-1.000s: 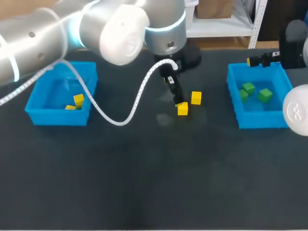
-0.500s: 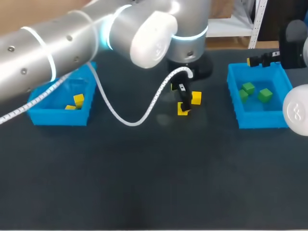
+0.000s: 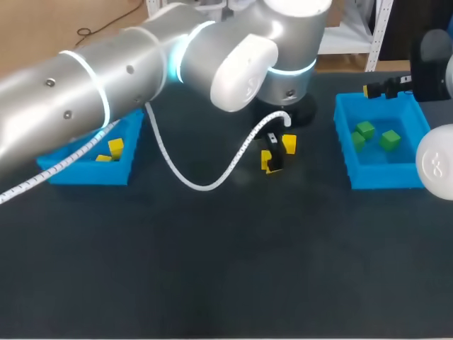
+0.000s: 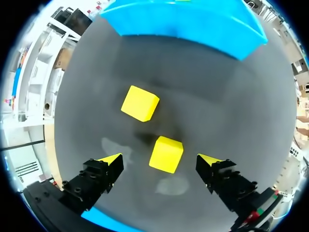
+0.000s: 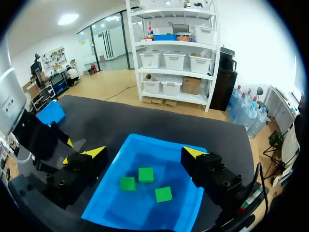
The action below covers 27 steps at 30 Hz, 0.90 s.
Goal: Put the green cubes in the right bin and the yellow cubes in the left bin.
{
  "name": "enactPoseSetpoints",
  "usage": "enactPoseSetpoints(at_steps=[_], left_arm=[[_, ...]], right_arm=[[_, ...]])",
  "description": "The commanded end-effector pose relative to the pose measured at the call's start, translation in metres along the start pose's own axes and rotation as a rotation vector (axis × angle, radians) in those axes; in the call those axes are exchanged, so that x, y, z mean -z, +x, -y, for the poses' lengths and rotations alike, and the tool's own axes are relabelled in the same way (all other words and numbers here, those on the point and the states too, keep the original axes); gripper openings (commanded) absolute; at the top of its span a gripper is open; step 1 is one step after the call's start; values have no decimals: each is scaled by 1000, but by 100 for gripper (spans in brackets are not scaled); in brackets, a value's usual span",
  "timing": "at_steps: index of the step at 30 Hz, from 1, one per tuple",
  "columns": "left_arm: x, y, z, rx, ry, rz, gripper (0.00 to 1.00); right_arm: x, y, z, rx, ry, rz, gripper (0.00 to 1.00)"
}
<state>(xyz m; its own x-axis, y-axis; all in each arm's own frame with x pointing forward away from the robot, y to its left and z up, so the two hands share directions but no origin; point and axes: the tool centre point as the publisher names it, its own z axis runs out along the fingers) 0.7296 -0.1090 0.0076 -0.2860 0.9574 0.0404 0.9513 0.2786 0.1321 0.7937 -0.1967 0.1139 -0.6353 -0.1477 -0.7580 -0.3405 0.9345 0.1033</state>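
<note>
My left gripper [image 3: 271,157] [image 4: 161,159] hangs low over the table's middle, open. One yellow cube [image 4: 166,153] [image 3: 265,162] lies between its fingers with a gap on each side. A second yellow cube [image 4: 140,103] [image 3: 288,144] sits just ahead of it. The left bin [image 3: 85,173] holds two yellow cubes [image 3: 115,146]. The right bin [image 3: 382,180] [image 5: 145,141] holds three green cubes [image 3: 389,139] [image 5: 146,174]. Above that bin's far rim my right gripper [image 3: 382,89] [image 5: 144,152] stands open with nothing in it.
The right bin's blue wall [image 4: 183,19] stands beyond the two yellow cubes, ahead of the left gripper. A white coiled cable [image 3: 212,177] droops from my left arm over the dark table [image 3: 226,269].
My left arm has swung rightward and its gripper has shifted and turned, from beside the nearer yellow cube to astride it. The right arm has not moved.
</note>
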Motion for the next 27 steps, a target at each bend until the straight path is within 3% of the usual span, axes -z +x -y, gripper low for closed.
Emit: enactPoseSetpoints(at_steps=[1, 7, 9, 10, 21, 27], left_arm=[[-6, -10, -6, -2, 4, -26, 100], [-12, -13, -9, -5, -2, -49, 100], [-15, -10, -9, -15, -17, -83, 14], [-16, -9, -8, -22, -6, -111, 0], [-18, -3, -7, 20, 12, -76, 0], [6, 12, -29, 108, -32, -2, 0]], right_arm=[[0, 0, 0, 1, 3, 0, 100], [0, 0, 0, 1, 3, 0, 100], [0, 0, 0, 1, 3, 0, 100], [0, 0, 0, 1, 3, 0, 100], [0, 0, 0, 1, 3, 0, 100], [0, 0, 0, 1, 3, 0, 100]])
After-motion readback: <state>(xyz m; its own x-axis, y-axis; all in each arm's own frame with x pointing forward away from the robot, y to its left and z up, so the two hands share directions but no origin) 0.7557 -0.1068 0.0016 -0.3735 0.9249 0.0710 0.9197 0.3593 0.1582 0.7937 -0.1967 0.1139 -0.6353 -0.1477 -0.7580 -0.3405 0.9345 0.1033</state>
